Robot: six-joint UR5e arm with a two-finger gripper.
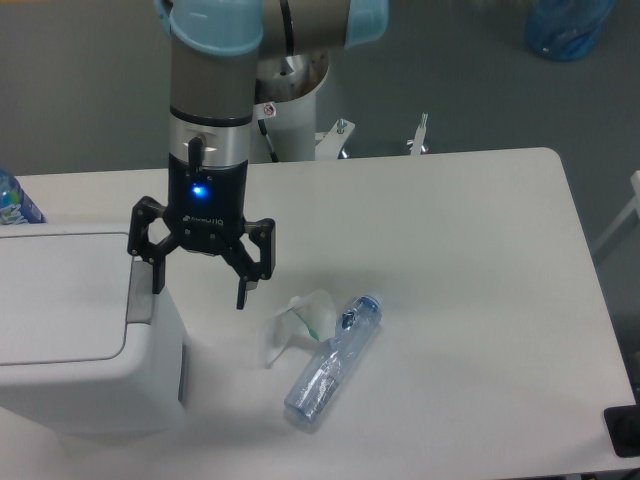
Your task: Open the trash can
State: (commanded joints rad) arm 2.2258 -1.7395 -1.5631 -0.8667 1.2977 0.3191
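Far left edge: part of a blue-tinted bottle (12, 200) showing behind the trash can, cut off by the frame.

Left side of bench (480, 260): the trash can (70, 330), big white boxy bin with rounded corners, runs out of frame to the left. Flat lid panel (55, 300) lies level and closed. Light grey push tab (141, 292) sits along the lid's right edge.

Just right of the lid: gripper (199, 282), black, blue light lit on its body, pointing down at a slant from the arm. Fingers (157, 272) spread wide, released, grasping nothing. The left finger overlaps the push tab in this view; whether it touches the tab or hovers above it cannot be told. The right finger hangs beside the bin's right wall, over bare bench.

Centre of bench: a crumpled clear plastic wrapper (290, 325) with a bit of green in it, lying flat. Just right of it, touching or nearly so, a clear plastic bottle (333, 358) on its side, blue cap end pointing up-right, base toward the front edge.

Far right top, off the bench: a blue bag (568, 28) on the floor.
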